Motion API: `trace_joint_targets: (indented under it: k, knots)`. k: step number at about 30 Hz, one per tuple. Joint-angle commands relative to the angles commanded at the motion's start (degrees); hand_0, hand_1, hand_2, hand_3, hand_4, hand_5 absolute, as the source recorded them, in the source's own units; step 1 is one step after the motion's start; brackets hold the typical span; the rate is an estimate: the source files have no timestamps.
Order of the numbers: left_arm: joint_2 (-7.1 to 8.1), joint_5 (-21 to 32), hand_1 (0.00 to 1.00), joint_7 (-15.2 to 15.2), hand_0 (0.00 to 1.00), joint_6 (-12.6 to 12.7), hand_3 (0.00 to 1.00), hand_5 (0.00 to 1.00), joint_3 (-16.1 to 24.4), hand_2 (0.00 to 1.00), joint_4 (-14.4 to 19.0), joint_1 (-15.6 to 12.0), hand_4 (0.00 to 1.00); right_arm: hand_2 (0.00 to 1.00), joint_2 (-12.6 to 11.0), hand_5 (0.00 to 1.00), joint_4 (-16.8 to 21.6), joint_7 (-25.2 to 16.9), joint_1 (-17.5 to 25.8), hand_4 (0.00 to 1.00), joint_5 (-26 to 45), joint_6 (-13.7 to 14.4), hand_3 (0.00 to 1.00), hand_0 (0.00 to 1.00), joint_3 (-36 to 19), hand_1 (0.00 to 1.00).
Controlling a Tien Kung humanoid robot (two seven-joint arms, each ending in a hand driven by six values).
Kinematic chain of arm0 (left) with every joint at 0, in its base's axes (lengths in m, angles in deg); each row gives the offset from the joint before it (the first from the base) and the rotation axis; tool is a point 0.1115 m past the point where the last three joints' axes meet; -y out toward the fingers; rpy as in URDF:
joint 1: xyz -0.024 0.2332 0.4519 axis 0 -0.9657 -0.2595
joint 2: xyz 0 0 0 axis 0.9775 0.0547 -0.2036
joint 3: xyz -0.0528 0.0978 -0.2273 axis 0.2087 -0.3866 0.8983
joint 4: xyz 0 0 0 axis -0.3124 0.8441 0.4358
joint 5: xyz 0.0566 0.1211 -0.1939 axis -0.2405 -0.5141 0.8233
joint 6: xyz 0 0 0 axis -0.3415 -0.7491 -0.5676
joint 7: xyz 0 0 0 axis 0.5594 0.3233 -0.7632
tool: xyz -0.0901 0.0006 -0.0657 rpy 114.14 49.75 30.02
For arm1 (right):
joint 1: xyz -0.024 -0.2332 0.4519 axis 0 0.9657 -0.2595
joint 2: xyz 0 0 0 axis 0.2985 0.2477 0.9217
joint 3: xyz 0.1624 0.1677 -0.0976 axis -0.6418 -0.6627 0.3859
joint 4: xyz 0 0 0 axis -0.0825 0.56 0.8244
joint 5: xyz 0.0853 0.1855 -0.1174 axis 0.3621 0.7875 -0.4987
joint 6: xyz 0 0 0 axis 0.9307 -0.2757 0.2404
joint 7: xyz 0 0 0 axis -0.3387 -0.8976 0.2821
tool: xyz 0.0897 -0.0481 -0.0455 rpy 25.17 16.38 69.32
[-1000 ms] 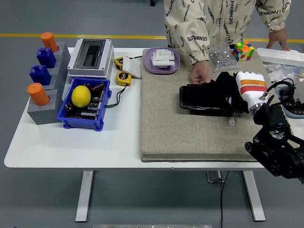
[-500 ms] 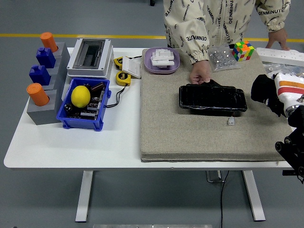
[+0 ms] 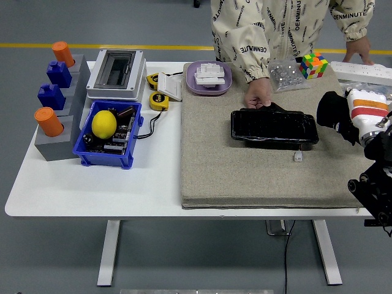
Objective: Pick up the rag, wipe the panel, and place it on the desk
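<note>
Head view: the right hand (image 3: 362, 113), white with an orange band, comes in from the right edge and is held above the right end of the grey felt mat (image 3: 245, 165). Its fingers are closed around a black rag (image 3: 334, 114), which bunches out toward the left of the hand. Rag and hand sit just to the right of the black panel (image 3: 274, 127), apart from it.

The panel lies flat on the mat, long side running left to right. A small white piece (image 3: 297, 157) lies on the mat just in front of its right end. A person at the far side of the table rests one hand (image 3: 258, 97) on the panel's far left corner; the person's other hand (image 3: 359, 50) rests on the table at the far right, next to a white power strip (image 3: 367, 72).

Far edge of the mat: purple tray (image 3: 209, 78) with white parts, clear bag (image 3: 286, 75), colour cube (image 3: 314, 65).

Left part of the white table (image 3: 92, 190): blue bin (image 3: 109, 136) holding a yellow lemon (image 3: 105, 124), a grey enclosure (image 3: 117, 73), and a grey block rack (image 3: 60, 116) with blue and orange pegs.

Left arm not in view.
</note>
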Motion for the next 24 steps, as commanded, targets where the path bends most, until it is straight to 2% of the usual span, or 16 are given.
trace_joint_targets:
  k: [16, 24]
  knots:
    - [0.14, 0.0, 0.636, 0.0, 0.604, 0.0, 0.562, 0.448, -0.1, 0.637, 0.0, -0.1, 0.629, 0.449, 6.2, 0.046, 0.6, 0.2, -0.4, 0.932, -0.1, 0.3, 0.471, 0.309, -0.9, 0.414]
    - [0.2, 0.0, 0.636, 0.0, 0.605, 0.0, 0.562, 0.45, -0.3, 0.637, 0.0, -0.1, 0.631, 0.449, 9.2, 0.046, 0.6, 0.2, -1.5, 0.932, 0.5, 0.3, 0.471, 0.309, 1.6, 0.415]
